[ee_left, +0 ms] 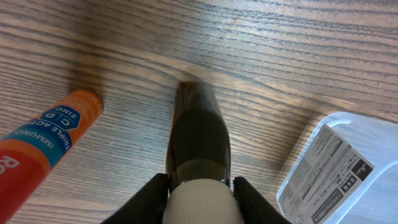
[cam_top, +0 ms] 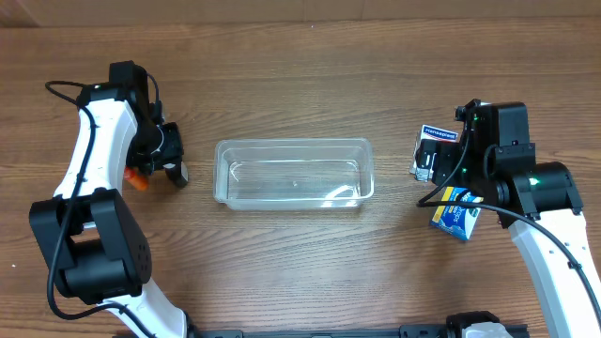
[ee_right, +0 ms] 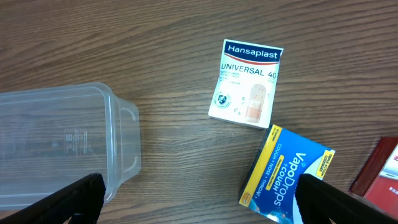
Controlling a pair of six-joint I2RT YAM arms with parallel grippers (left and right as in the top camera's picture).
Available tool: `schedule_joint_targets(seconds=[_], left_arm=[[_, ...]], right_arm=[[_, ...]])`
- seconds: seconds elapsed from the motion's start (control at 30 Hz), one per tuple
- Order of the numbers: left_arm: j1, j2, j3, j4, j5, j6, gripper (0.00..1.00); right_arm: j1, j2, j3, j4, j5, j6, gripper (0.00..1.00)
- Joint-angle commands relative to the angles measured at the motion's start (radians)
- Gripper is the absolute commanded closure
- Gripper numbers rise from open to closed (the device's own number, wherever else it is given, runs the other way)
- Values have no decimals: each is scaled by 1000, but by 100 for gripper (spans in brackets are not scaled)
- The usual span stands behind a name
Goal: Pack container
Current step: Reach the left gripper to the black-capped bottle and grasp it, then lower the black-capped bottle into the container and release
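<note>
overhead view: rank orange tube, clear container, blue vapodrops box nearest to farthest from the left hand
1. Orange tube, just beside the left hand, which holds a brown bottle.
2. Container, table centre.
3. Blue VapoDrops box, far right.

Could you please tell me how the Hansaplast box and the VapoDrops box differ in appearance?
The Hansaplast box is white with a dark blue band; the VapoDrops box is blue with a yellow edge. The Hansaplast box sits nearly straight in the right wrist view; the VapoDrops box is clearly slanted. Both lie flat on the wooden table.
</note>
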Motion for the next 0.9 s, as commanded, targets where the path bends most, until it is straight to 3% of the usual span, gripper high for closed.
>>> schedule_joint_targets(seconds=[0.0, 0.03, 0.17, 0.37, 0.57, 0.7, 0.87], left_arm=[[-1, 1, 12, 0, -4, 2, 70], [-1, 0, 12, 0, -3, 2, 72], [-2, -3, 18, -12, -3, -25, 96], [-51, -36, 190, -149, 0, -58, 96], [-254, -163, 417, -297, -3, -85, 96], [-357, -178, 406, -352, -4, -150, 96], [-386, -169, 285, -332, -26, -232, 96]], right_arm=[[3, -8, 28, 2, -1, -3, 0], [3, -8, 28, 2, -1, -3, 0], [3, -8, 28, 2, -1, -3, 0], [3, -8, 28, 2, 0, -2, 0], [-106, -8, 28, 2, -40, 53, 0], [-148, -8, 28, 2, -80, 53, 0], [-148, -8, 28, -2, -80, 53, 0]])
